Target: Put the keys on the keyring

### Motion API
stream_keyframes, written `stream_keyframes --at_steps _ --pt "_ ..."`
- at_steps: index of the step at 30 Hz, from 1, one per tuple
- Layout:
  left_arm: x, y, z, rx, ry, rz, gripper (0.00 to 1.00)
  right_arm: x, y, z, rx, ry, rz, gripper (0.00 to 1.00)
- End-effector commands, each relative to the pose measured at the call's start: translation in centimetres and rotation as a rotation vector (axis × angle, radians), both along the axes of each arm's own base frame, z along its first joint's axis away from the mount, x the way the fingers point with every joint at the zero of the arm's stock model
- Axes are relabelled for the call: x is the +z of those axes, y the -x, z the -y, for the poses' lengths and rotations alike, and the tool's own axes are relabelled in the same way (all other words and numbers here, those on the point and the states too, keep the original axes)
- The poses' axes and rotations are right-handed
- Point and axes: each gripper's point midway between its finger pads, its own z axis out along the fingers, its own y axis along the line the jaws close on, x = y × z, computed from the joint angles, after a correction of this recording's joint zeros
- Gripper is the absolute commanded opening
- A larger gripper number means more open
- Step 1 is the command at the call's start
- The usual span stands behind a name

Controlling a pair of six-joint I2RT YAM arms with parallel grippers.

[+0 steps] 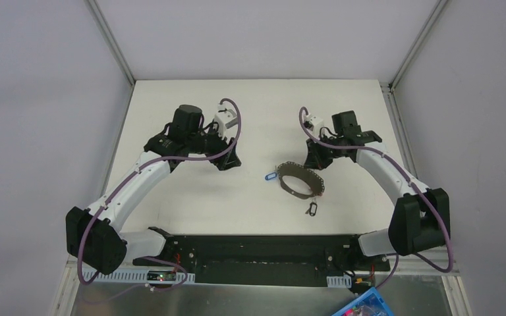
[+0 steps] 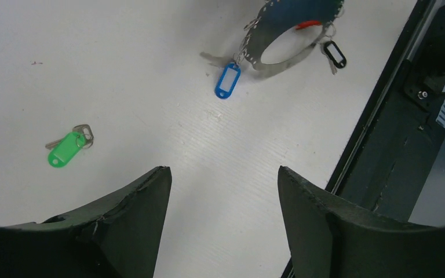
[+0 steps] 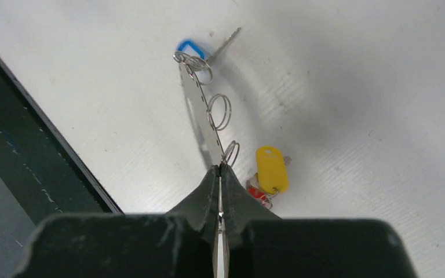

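Between the shut fingers of the right pincer [image 3: 219, 168]: the keyring [image 3: 198, 113], a thin metal strip punched with holes along its edges and bent round into a loop, pinched edge-on. Strip runs straight ahead from the fingertips. Three round wire split rings [image 3: 220, 111] hang along it, the nearest touching the tips.

- Blue key [image 3: 190, 49]: at the far end of the strip, straight out from the right pincer. Rounded plastic tag with a pale window, bare metal shank angled away.
- Yellow key [image 3: 272, 168]: just right of the fingertips, glossy plastic tag lying flat.
- Red key [image 3: 256, 194]: partly tucked under the yellow one, close against the right finger. Little of it shows.
- Green key [image 2: 65, 149]: alone, ahead and left of the left pincer [image 2: 223, 174], well apart from the loop. Bright tag flat on the table, dull metal blade beside it on a small ring.
- Black tag [image 2: 335, 54]: on the loop's side away from the right pincer, an outlined oblong.
- Table [image 2: 168, 124]: white, faintly ribbed, matte, some specks.

Left pincer: fingers spread wide, nothing between them, tilted down above bare table; fingers are dark and wedge-shaped with rough edges.

Arms, from overhead: both white with black joints and purple cable. Left arm reaches forward, its wrist turned inward. Right arm bends inward, its wrist angled down over the loop's far rim.
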Motion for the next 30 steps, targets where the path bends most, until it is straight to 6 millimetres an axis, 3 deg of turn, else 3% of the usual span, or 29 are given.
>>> stream_keyframes --at_steps 1,8,15,23,30 --pt "4.1 -0.4 1.8 -0.11 0.101 0.09 0.66 6.2 -0.6 -2.9 0.126 -0.208 0.201 0.0" --pt "6.8 -0.6 3.9 -0.228 0.159 0.137 0.57 11.1 0.4 -4.9 0.263 -0.373 0.347 0.0" --pt "8.5 -0.1 7.0 -0.372 0.158 0.206 0.53 13.0 2.1 -6.4 0.374 -0.492 0.347 0.0" --pt "6.6 3.1 10.5 -0.523 0.15 0.173 0.46 14.6 4.6 -8.0 0.443 -0.629 0.294 0.0" --pt "6.8 4.6 11.5 -0.578 0.164 0.172 0.44 14.9 6.2 -8.6 0.477 -0.69 0.254 0.0"
